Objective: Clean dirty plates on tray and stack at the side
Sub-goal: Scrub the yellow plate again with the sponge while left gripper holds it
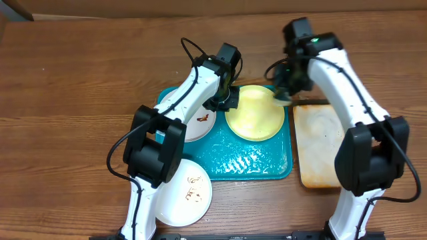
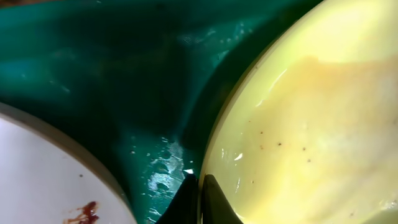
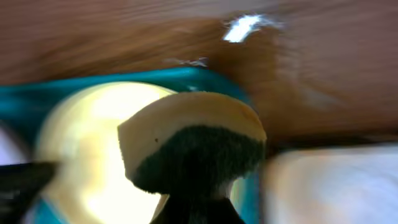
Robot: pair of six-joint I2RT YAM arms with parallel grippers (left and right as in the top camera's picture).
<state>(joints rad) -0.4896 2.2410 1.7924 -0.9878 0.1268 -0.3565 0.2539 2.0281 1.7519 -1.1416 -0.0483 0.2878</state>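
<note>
Scrubbing the pale yellow plate (image 1: 253,115) looks to be the step in hand. It lies on the blue-green tray (image 1: 253,163), toward the tray's far right corner, in the middle of the wooden table (image 1: 80,80). My left jaws are clenched on the plate's left rim, pinning it. The left wrist view shows the rim passing between the two tips, and a few tiny dark specks on the wet yellow surface.

My right jaws are clamped on a sponge (image 3: 193,140), yellow on top with a dark green scouring face. It hovers at the plate's right edge. I cannot tell whether it touches the plate, since the right wrist view is blurred.

A white plate (image 1: 200,123) with a reddish smear rests partly on the tray's left side, just beside the yellow one and half under my left arm. A second white plate (image 1: 188,193), marked with brownish smears, sits on the table off the tray's near left corner. A cream tray (image 1: 320,143) with a dark rim lies just to the right.

Next, I judge, the sponge must press flat onto the yellow plate and sweep across it. My left jaws need to hold firm so the plate does not slide on the wet tray. Both white plates look dirty, so most of the task remains.
</note>
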